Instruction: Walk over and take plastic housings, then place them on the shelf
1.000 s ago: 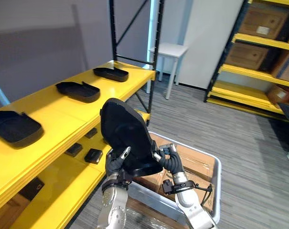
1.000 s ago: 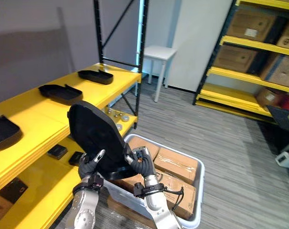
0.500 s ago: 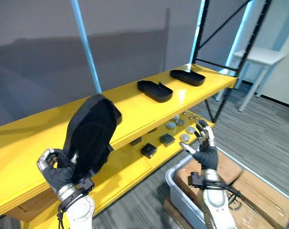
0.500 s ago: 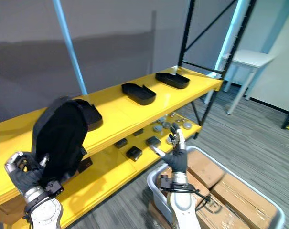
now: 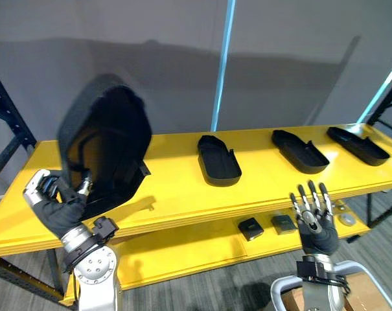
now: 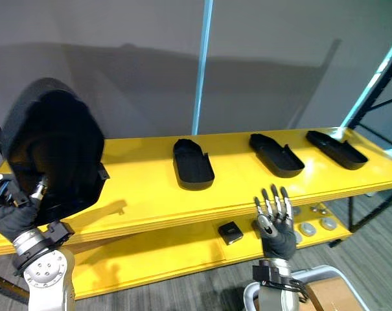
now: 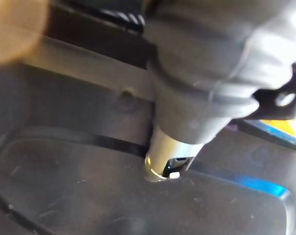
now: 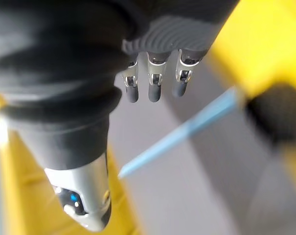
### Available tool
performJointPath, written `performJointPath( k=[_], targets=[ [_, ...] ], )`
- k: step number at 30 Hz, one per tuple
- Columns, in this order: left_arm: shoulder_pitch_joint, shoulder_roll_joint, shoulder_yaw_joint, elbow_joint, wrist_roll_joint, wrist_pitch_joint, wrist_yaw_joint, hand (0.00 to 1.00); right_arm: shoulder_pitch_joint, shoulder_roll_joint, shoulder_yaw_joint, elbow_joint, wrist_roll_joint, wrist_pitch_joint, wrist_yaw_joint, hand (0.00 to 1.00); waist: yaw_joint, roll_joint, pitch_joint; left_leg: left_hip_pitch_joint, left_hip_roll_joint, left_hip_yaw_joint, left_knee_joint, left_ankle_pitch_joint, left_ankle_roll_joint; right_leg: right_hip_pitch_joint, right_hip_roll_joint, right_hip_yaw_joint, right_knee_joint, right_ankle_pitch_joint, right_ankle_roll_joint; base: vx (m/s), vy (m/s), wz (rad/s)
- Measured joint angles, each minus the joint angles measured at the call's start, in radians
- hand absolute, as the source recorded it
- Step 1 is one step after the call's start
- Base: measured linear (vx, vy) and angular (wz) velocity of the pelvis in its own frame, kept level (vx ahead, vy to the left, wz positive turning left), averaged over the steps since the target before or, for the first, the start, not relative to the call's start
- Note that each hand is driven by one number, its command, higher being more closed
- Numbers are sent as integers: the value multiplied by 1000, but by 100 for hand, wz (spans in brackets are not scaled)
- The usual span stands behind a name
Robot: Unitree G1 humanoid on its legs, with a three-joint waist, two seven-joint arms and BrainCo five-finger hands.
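The black plastic housing (image 5: 108,146) stood upright with its hollow side toward the head camera. Its lower rim was gripped in the left hand (image 5: 56,208), whose fingers and thumb were curled round that rim. In the left wrist view the dark shell surface lay directly past the hand. The housing was held over the left part of the yellow upper shelf (image 5: 183,194) and cast a shadow on the board. The housing did not touch the board.

Three more housings lay flat and open side up in a row on the same shelf, to the right of the held one and well apart from each other: the near housing (image 5: 219,162), the middle housing (image 5: 300,151) and the far housing (image 5: 357,145).

The right hand (image 5: 317,227) was raised in front of the shelf edge at the right. Its fingers (image 8: 153,90) were straight, spread and pointing upward, and it held nothing.

The lower shelf (image 5: 183,249) carried two small dark blocks (image 5: 251,228) (image 5: 284,223) side by side and a round silver disc (image 5: 346,219) further right.

A light blue pole (image 5: 223,65) rose behind the shelf against the grey wall (image 5: 299,58). A black rack upright (image 5: 4,116) stood at the left end. The rim of a grey bin (image 5: 278,285) showed below the right hand
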Motion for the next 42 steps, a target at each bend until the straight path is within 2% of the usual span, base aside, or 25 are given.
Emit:
performJointPath(
  k=[3,5,6,7,8,9,10,12,13,14,15,16,17,18,19,22,24,26,28,29,30,33,37,40,42],
  targets=[
    [68,-19,21,-48,-140,-24,-46,100,16,44,-3,-7,-90,0,-71,0,21,-1,-5,-5,19,2,-5,-13,-15,15,16,-5,-35,14,-12,139,-69,-1],
    [88,-32,8,-61,-226,-25,-73,100,15,49,13,-14,-111,0,-103,0,27,3,-3,-32,21,39,42,-53,-1,27,9,-40,-38,14,-13,99,-21,50],
    [92,-33,-5,-62,-286,-26,-99,100,23,50,19,-19,-122,3,-111,0,9,8,-2,-85,57,168,150,-99,-2,45,-4,-102,-38,13,-14,83,-5,108],
    [92,-33,-17,-60,-316,-28,-114,100,29,50,17,-26,-126,5,-117,0,1,12,-2,-115,85,244,208,-115,-8,56,-9,-133,-38,12,-15,61,-3,137],
    [91,-32,-32,-49,-372,-34,-138,100,28,49,15,-29,-132,11,-126,0,-5,17,1,-149,143,388,290,-137,-34,86,-19,-171,-45,9,-17,58,21,123],
    [83,-28,-44,-12,-416,-43,-159,100,27,44,12,-28,-162,12,-132,0,-6,16,0,-169,188,486,347,-147,-33,116,-41,-196,-59,-2,-12,78,83,104],
    [79,-24,-46,11,-436,-43,-170,100,27,41,9,-28,-169,13,-133,0,-4,15,-2,-175,203,509,368,-149,-32,123,-58,-204,-59,-13,-4,87,173,73],
    [54,-10,-54,122,-481,-41,-195,100,19,31,-10,-19,-191,18,-133,0,-9,24,-10,-208,246,522,402,-151,-34,133,-123,-236,-64,-28,18,67,249,53],
    [37,7,-60,173,-501,-37,-205,100,18,27,-26,-10,-204,23,-136,0,-21,28,-13,-218,273,512,390,-151,-35,134,-162,-246,-65,-28,36,52,283,43],
    [27,16,-60,193,-509,-36,-210,100,17,25,-31,-3,-205,25,-138,0,-28,36,-18,-220,290,499,379,-149,-38,133,-176,-249,-66,-25,47,70,410,29],
    [12,36,-61,225,-537,-26,-220,100,12,13,-45,16,-220,32,-147,0,-36,68,-35,-200,329,464,303,-124,-51,128,-185,-245,-69,-23,71,90,491,8],
    [2,58,-61,242,-567,-14,-233,100,1,-9,-51,35,-250,36,-163,0,-46,102,-47,-166,351,416,230,-59,-195,131,-188,-232,-72,-26,148,102,531,7],
    [-14,89,-63,267,-582,-7,-239,100,-10,9,-52,69,-270,41,-171,0,-55,76,-45,-165,318,418,245,-63,-184,138,-220,-223,-76,-27,152,108,589,3],
    [-31,144,-80,304,-601,16,-237,100,-13,36,-48,94,-285,57,-177,0,-56,57,-44,-164,276,399,261,-82,-163,137,-235,-187,-100,-13,137,85,475,19],
    [-48,195,-88,318,-621,32,-242,100,-15,42,-36,99,-312,67,-179,0,-64,37,-40,-166,241,395,286,-105,-145,154,-260,-197,-107,1,147,71,408,14],
    [-99,279,-120,337,-656,50,-283,100,-10,43,-57,99,-433,85,-186,0,-66,25,-43,-160,185,397,307,-133,-109,169,-314,-187,-103,59,183,42,256,19],
    [-142,337,-141,359,-688,51,-316,100,-5,44,-86,99,-545,105,-208,0,-65,22,-41,-156,162,425,304,-146,-96,134,-340,-141,-70,69,181,-11,191,-23],
    [-178,387,-146,391,-719,60,-339,100,13,44,-125,99,-633,132,-220,0,-66,26,-40,-154,168,476,294,-161,-92,52,-345,-102,-1,92,174,-62,194,-79],
    [-211,428,-151,431,-758,71,-363,100,39,44,-180,98,-679,153,-231,0,-71,30,-29,-132,175,527,257,-160,-87,-20,-340,-106,52,112,143,-72,146,-90],
    [-227,452,-158,469,-782,78,-371,100,69,45,-216,99,-707,159,-235,0,-95,37,-25,-117,186,536,232,-146,-67,-37,-293,-64,61,67,183,-45,31,-49],
    [-248,466,-171,508,-801,89,-375,100,104,42,-255,100,-715,162,-237,0,-122,36,-23,-104,184,544,213,-134,-59,-35,-241,-42,45,31,172,-35,-2,-43],
    [-284,472,-179,539,-840,109,-400,100,146,26,-319,185,-711,163,-232,0,-140,29,-21,-102,183,572,215,-121,-73,-6,-225,-20,-50,39,157,28,-29,-45],
    [-301,508,-194,540,-907,119,-411,100,156,-18,-263,452,-710,193,-175,0,-134,54,-3,-102,212,582,125,-69,-99,-25,-175,4,-135,83,146,20,-81,-24],
    [-347,564,-260,598,-939,122,-409,100,135,-30,-203,616,-706,195,-124,0,-118,53,5,-101,220,580,60,-32,-110,-50,-155,10,-138,91,140,44,-54,-5],
    [-397,571,-282,638,-958,122,-409,100,116,-46,-173,698,-701,195,-102,0,-113,51,25,-104,218,568,48,-23,-110,-50,-155,-2,-138,91,139,44,-9,19]
  ],
)
